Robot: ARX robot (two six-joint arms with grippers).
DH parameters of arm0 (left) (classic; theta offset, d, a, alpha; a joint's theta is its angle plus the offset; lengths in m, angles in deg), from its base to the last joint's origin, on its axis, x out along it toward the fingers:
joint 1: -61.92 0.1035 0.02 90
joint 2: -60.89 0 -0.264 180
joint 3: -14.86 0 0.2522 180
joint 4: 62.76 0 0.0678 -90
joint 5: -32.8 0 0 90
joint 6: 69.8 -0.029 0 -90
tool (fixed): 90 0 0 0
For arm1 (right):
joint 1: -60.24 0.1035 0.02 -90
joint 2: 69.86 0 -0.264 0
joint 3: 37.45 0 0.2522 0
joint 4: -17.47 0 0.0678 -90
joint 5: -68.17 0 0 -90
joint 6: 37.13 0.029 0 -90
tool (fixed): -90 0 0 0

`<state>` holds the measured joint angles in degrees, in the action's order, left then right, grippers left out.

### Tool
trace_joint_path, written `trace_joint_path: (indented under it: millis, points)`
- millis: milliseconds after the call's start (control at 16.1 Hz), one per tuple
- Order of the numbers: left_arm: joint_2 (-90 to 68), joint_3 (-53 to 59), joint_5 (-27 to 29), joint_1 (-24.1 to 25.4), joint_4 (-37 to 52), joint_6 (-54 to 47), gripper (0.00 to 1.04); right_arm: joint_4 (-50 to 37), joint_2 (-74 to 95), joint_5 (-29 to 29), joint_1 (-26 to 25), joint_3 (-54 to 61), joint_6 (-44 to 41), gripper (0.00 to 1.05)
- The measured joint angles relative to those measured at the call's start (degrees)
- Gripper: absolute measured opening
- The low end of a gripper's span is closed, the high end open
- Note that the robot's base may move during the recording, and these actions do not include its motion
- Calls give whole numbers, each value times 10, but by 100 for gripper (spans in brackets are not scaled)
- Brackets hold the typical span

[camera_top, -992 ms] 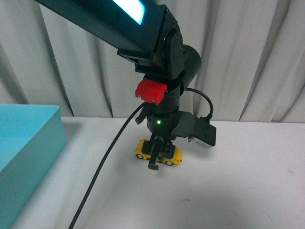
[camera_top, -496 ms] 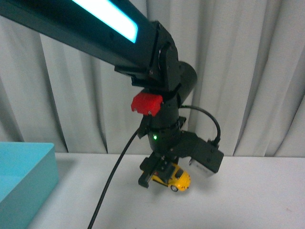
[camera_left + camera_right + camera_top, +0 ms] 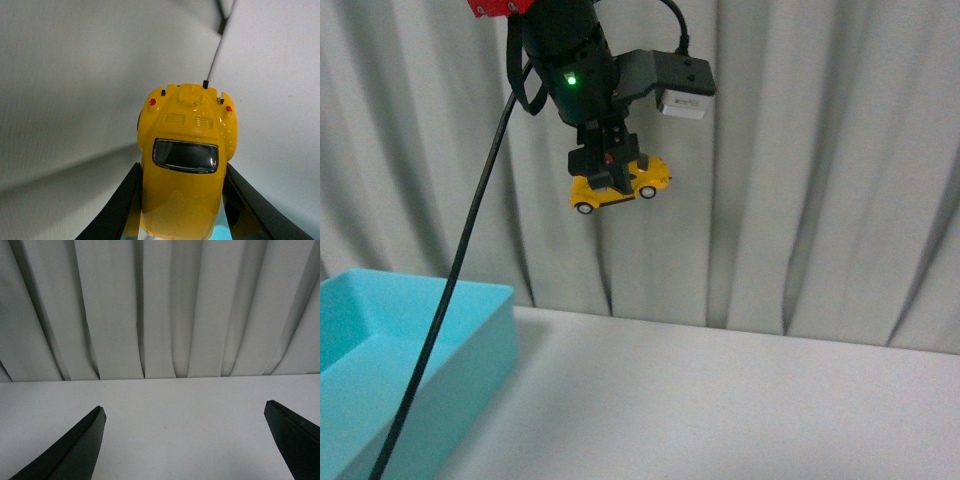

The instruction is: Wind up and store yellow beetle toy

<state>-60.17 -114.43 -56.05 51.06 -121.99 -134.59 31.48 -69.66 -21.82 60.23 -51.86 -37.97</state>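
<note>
Yellow beetle toy [image 3: 646, 178]: one, clamped aloft by left gripper [image 3: 610, 170]; one turquoise bin [image 3: 480, 360] below; right gripper [image 3: 185, 445] spread, empty.

Left arm [image 3: 565, 50] was matte black: green LED [image 3: 570, 79], red clip [image 3: 500, 7] up top, black cable [image 3: 450, 290] trailing, white-faced camera box [image 3: 682, 88]. Right gripper [image 3: 184, 405] fingers [image 3: 75, 450]: black, tapered.

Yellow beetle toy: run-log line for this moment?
left pincer: shut on yellow beetle toy, held aloft | right pincer: open, empty | teal bin: at left

Left fingers [image 3: 611, 166] hold yellow beetle toy [image 3: 651, 176] high above table [image 3: 740, 400].
</note>
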Motion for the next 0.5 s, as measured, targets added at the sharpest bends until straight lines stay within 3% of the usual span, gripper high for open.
trace_joint_path:
  millis: [124,248,372,496]
  points:
    - [-16,-27,30,116,12,152,40,0,0,0,0,0,0,98]
    - [9,30,21,185,18,215,40,0,0,0,0,0,0,98]
    - [44,76,1,235,-8,239,40,0,0,0,0,0,0,98]
    - [91,114,-19,251,-25,242,40,0,0,0,0,0,0,98]
